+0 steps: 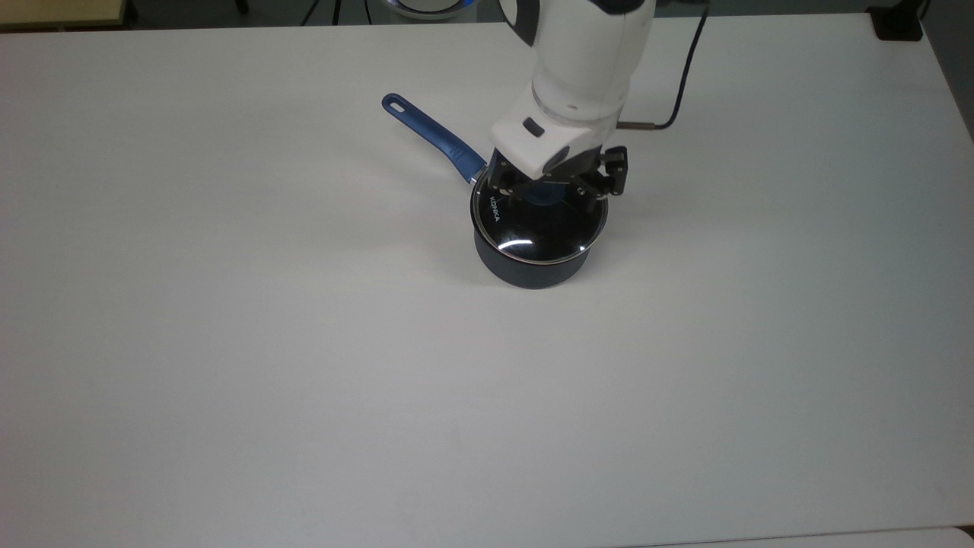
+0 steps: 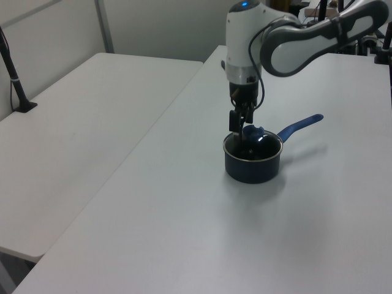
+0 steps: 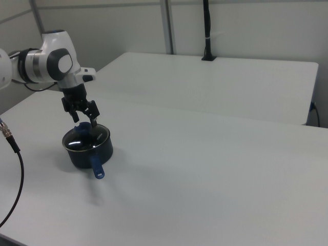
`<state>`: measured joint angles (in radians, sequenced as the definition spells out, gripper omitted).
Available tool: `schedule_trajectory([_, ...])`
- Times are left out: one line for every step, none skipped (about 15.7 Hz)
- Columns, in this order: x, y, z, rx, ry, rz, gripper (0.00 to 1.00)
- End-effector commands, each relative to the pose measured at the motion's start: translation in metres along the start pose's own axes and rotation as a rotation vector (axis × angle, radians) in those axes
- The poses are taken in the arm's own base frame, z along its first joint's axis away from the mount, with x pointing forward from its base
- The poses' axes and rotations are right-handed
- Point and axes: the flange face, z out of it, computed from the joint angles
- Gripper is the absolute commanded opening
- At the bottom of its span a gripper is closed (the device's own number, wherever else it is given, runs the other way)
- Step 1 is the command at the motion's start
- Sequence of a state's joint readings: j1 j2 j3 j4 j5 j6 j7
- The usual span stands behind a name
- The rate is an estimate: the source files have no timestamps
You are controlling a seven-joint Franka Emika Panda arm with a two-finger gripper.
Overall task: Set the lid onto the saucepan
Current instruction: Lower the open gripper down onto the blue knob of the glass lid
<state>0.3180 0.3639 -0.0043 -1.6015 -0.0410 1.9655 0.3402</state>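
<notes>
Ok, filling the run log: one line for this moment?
lid: on saucepan | gripper: open, straddling knob | table

Lid's blue knob (image 1: 542, 196) largely hidden under the gripper (image 1: 549, 190) in the top view, arm cut off at that picture's far edge
</notes>
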Motion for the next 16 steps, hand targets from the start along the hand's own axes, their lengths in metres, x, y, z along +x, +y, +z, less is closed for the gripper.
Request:
schedule_trajectory([-0.001, -0.010, 0.003, 0.004, 0.009, 0.011, 1.00])
schedule_trajectory([-0.002, -0.010, 0.003, 0.005, 0.007, 0.006, 1.00])
schedule_trajectory([-0.002, -0.009, 0.002, 0.003, 0.003, 0.004, 1.00])
schedule_trajectory([-0.001, -0.004, 0.001, 0.000, -0.002, 0.003, 1.00])
schedule_trajectory([-0.002, -0.003, -0.001, 0.001, -0.002, -0.018, 1.00])
schedule_trajectory([-0.004, 0.001, 0.002, -0.005, -0.019, -0.040, 1.00])
schedule_trajectory([-0.005, 0.005, 0.004, -0.012, -0.042, -0.058, 1.00])
schedule_trajectory([-0.007, 0.009, 0.005, -0.019, -0.065, -0.084, 1.00])
schedule_trajectory([-0.009, 0.013, 0.006, -0.025, -0.088, -0.110, 1.00])
schedule_trajectory([-0.010, 0.019, 0.005, -0.025, -0.107, -0.124, 1.00])
schedule_trajectory([-0.012, 0.022, 0.001, -0.025, -0.117, -0.137, 1.00])
schedule_trajectory([-0.013, 0.022, 0.001, -0.025, -0.125, -0.144, 1.00])
schedule_trajectory([-0.014, 0.022, 0.001, -0.023, -0.128, -0.142, 1.00])
schedule_trajectory([-0.014, 0.022, 0.002, -0.023, -0.131, -0.142, 1.00])
schedule_trajectory([-0.014, 0.022, 0.003, -0.024, -0.133, -0.142, 1.00])
schedule_trajectory([-0.015, 0.023, 0.002, -0.024, -0.136, -0.139, 1.00])
